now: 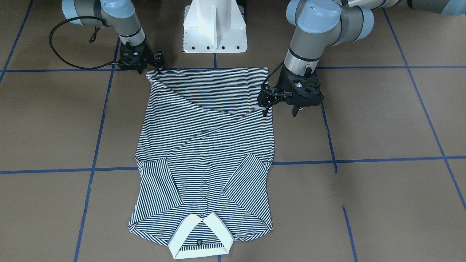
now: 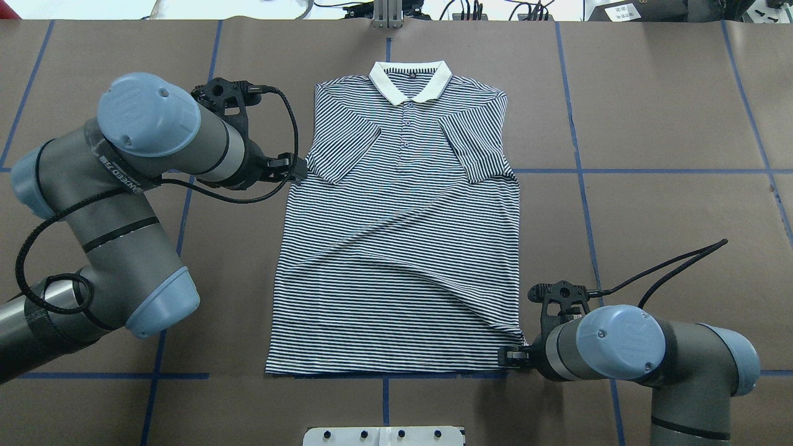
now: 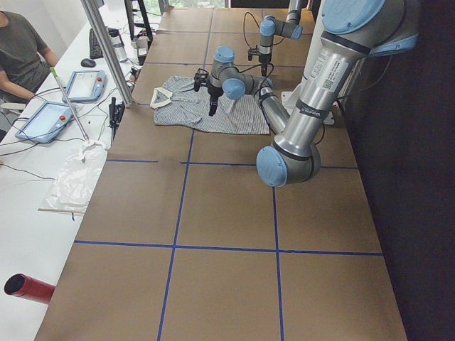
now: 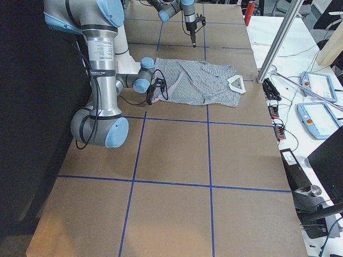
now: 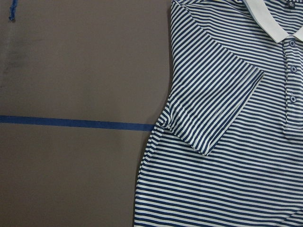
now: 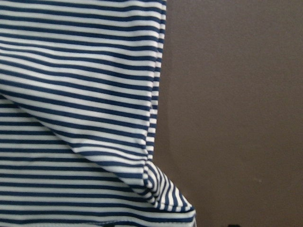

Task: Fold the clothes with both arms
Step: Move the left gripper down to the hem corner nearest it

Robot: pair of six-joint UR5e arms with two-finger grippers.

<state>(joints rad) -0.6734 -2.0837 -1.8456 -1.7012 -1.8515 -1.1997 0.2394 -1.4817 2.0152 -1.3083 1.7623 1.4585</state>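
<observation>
The striped polo shirt (image 2: 403, 260) lies flat and face up on the brown table, with its cream collar (image 2: 409, 83) at the far side and both sleeves folded inward. My right gripper (image 2: 512, 356) is closing on the shirt's near right hem corner (image 6: 165, 201). That corner lies on the table, and a diagonal crease (image 1: 204, 105) runs from it across the body. My left gripper (image 2: 300, 170) hangs above the shirt's left edge beside the folded sleeve (image 5: 213, 113). It looks open and holds nothing. Neither wrist view shows its own fingers.
The white pedestal base (image 1: 214, 29) stands at the robot's side, just behind the hem. Blue tape lines (image 1: 94, 169) grid the table. In the exterior left view a person (image 3: 21, 50), tablets (image 3: 85, 84) and a metal post (image 3: 106, 50) are at the far edge.
</observation>
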